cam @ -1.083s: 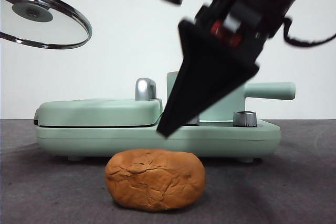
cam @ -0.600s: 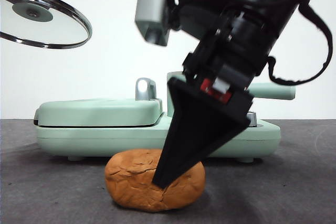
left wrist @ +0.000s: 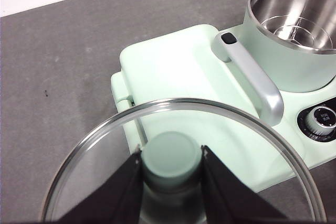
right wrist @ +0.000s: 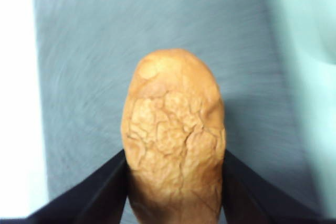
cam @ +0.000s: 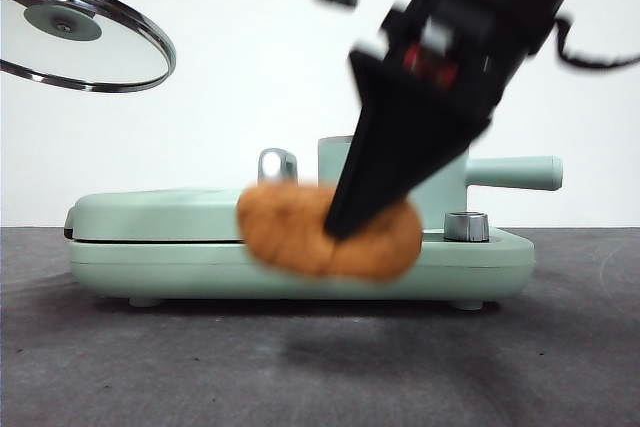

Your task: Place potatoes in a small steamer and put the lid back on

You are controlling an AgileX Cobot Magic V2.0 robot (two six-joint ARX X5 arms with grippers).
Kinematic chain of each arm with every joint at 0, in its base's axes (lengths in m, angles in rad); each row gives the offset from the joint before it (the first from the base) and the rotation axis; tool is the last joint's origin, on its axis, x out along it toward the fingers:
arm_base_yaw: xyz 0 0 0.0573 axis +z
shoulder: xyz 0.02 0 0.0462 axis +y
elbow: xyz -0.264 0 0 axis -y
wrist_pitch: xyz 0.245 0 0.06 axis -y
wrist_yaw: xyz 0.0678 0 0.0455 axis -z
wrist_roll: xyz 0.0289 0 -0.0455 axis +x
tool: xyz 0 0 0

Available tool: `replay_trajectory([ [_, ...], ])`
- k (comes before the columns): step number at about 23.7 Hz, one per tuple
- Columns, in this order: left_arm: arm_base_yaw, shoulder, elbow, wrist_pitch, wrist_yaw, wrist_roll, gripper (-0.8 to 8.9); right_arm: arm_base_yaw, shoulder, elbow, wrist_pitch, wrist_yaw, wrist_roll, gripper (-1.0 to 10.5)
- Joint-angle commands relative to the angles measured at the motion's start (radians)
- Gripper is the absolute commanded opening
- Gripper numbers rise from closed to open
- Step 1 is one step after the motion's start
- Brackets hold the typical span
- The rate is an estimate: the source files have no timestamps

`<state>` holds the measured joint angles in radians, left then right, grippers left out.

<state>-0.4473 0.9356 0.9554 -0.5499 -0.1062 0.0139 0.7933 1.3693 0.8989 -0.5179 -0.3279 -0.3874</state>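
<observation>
Gripping potato (cam: pixel 325 230) (airborne) – right pincer (cam: pixel 340 232), grey table (cam: pixel 150 367), white wall (cam: pixel 250 97)

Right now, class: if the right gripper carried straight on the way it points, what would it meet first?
Beyond the potato clamped in the right gripper, probably only the grey table; motion blur leaves depth uncertain.

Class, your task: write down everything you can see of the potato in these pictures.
The potato is an orange-brown oval lump with matte, wrinkled, cracked skin, rather like a bread loaf. The right gripper clamps it between its two black jaws, one on each side. It hangs clear of the grey table, in front of the mint-green appliance; only the jaws touch it. The front view blurs it.
</observation>
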Motion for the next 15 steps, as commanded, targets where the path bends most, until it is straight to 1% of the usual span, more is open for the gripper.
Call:
replay_trajectory([
  [1, -0.003, -0.002, 0.016, 0.036, -0.002, 0.004, 0.09, -0.029, -0.076, 0.018, 0.001, 0.071, 0.19, 1.8],
  [2, -0.003, -0.002, 0.016, 0.043, -0.002, 0.003, 0.09, -0.051, -0.107, 0.022, -0.001, 0.116, 0.267, 1.8],
  [3, -0.003, -0.002, 0.016, 0.051, -0.002, 0.003, 0.09, -0.077, -0.129, 0.03, -0.01, 0.144, 0.327, 1.8],
  [4, -0.003, -0.002, 0.016, 0.057, -0.002, 0.003, 0.09, -0.11, -0.144, 0.046, -0.024, 0.153, 0.38, 1.8],
  [5, -0.003, -0.002, 0.016, 0.058, -0.002, 0.003, 0.09, -0.143, -0.146, 0.069, -0.043, 0.153, 0.408, 1.8],
  [7, -0.003, -0.002, 0.016, 0.056, -0.002, 0.003, 0.09, -0.192, -0.132, 0.118, -0.077, 0.153, 0.427, 1.8],
  [9, -0.003, -0.002, 0.016, 0.057, -0.002, 0.0, 0.09, -0.229, -0.105, 0.174, -0.111, 0.152, 0.428, 1.8],
  [15, -0.004, -0.002, 0.016, 0.069, -0.002, -0.008, 0.09, -0.323, 0.037, 0.392, -0.192, 0.147, 0.398, 1.8],
])
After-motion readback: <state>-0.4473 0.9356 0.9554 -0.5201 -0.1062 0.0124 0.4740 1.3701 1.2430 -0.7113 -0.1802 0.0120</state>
